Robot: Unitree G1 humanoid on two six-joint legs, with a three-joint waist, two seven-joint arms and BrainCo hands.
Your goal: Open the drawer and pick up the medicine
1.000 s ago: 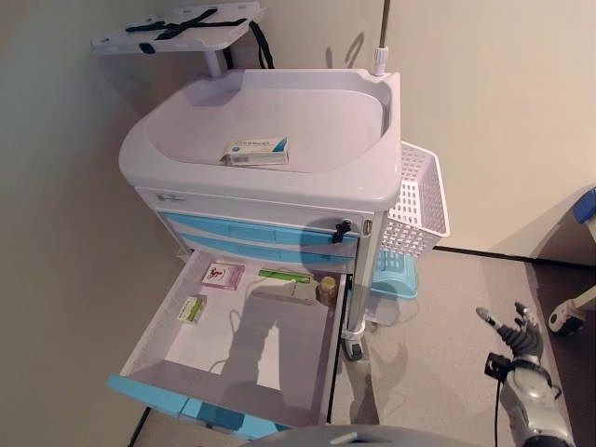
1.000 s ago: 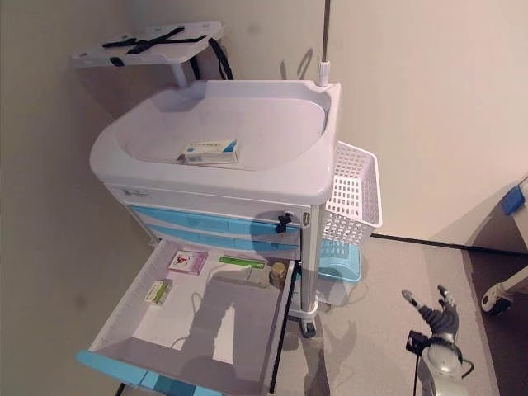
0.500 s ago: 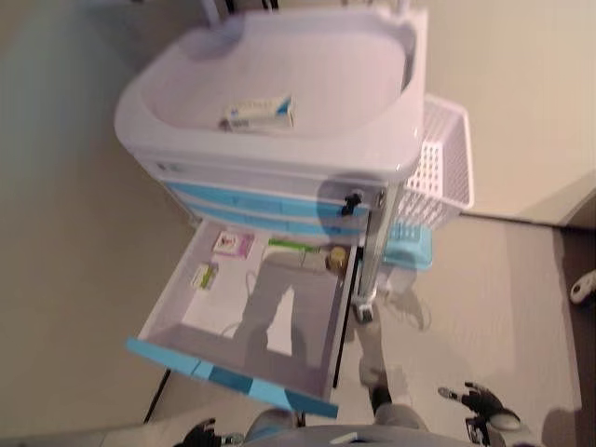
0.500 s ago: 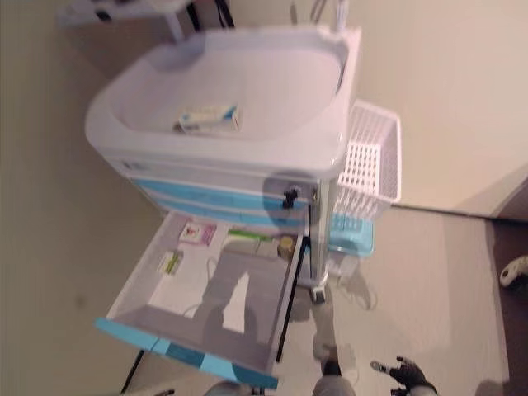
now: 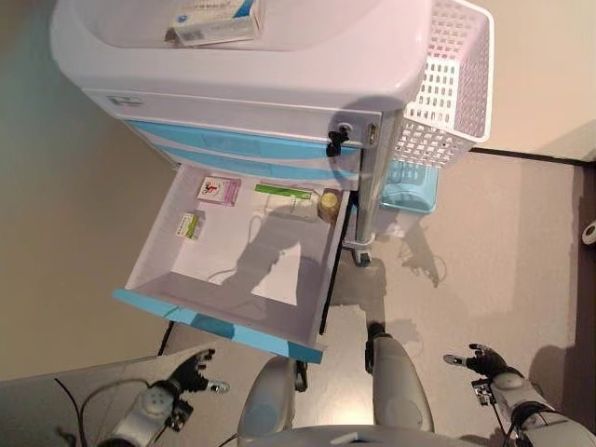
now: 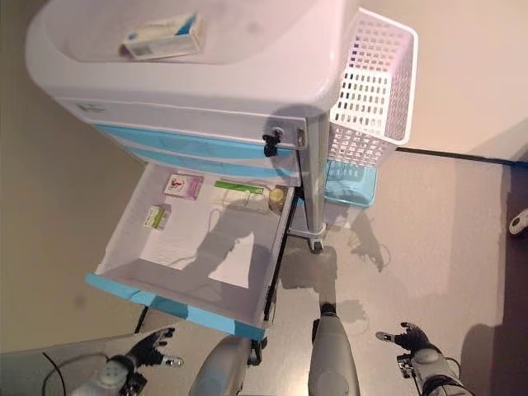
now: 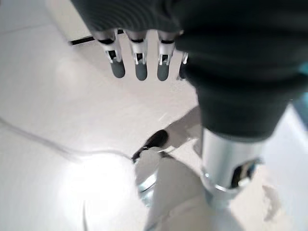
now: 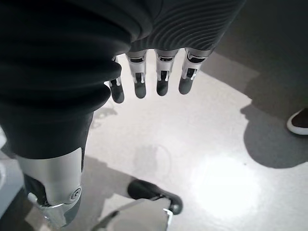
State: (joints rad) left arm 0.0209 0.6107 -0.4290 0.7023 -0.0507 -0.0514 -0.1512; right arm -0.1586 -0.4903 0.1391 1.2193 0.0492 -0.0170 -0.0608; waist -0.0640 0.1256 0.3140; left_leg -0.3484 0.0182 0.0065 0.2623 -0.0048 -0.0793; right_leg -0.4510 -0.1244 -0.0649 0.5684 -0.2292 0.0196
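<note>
Across the upper half of the head views we see a white medical cart (image 5: 279, 74) with blue-fronted drawers, and its lowest drawer (image 5: 237, 270) stands pulled fully out toward the lower left of the frame. Along the drawer's far edge, under the cart body, lie the medicines: a pink box (image 5: 218, 190) at the left, a long green-and-white box (image 5: 284, 194) beside it, and a small round brownish bottle (image 5: 329, 205) at the right corner. A smaller green box (image 5: 190, 225) sits nearer the drawer's left wall, apart from the others. One more white-and-blue box (image 5: 216, 20) rests in the tray on top of the cart, at the upper left of the frame. A white perforated basket (image 5: 452, 84) hangs on the cart's right side, with a light blue bin (image 5: 408, 186) below it on the floor.

Only our left hand is near the drawer. Our left hand (image 5: 191, 371) shows at the bottom left of the frame, below the drawer's blue front; in its wrist view the fingers (image 7: 139, 65) hang straight and hold nothing. Our right hand (image 5: 480, 358) shows at the bottom right, well apart from the cart, over the grey floor; its fingers (image 8: 161, 74) are likewise extended and empty.

A shoe (image 8: 298, 122) of a person shows at the edge of the right wrist view.
</note>
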